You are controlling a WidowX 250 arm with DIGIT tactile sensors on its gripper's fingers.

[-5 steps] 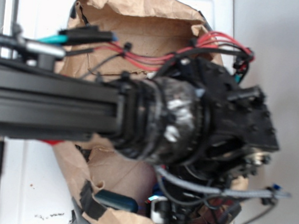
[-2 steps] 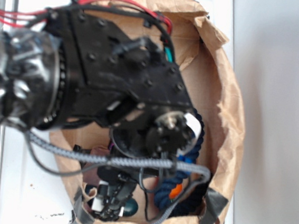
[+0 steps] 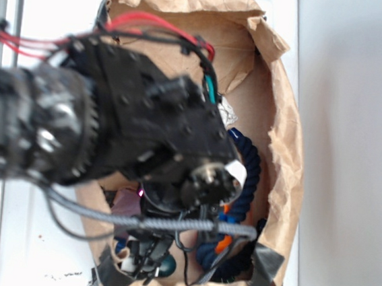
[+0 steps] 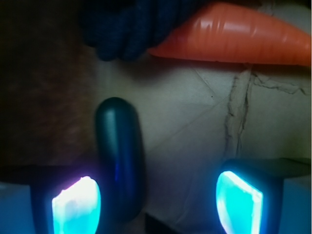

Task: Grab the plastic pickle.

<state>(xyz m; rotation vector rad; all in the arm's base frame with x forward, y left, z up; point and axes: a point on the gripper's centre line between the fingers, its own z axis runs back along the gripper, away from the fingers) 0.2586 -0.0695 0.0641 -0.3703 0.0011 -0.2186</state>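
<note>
Gripper (image 4: 156, 200) reaches down into the paper bag (image 3: 282, 145), jaws spread, pickle (image 4: 119, 161) beside one finger

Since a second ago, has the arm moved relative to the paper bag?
Yes. The arm has swung from lying across the paper bag to reaching down inside, gripper now low at the near end.

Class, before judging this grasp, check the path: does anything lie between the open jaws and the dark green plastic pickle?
Nothing visible does. The dark green plastic pickle already lies between the jaws, close to the left pad. The orange plastic carrot and navy rope lie beyond it, out of the way.
</note>
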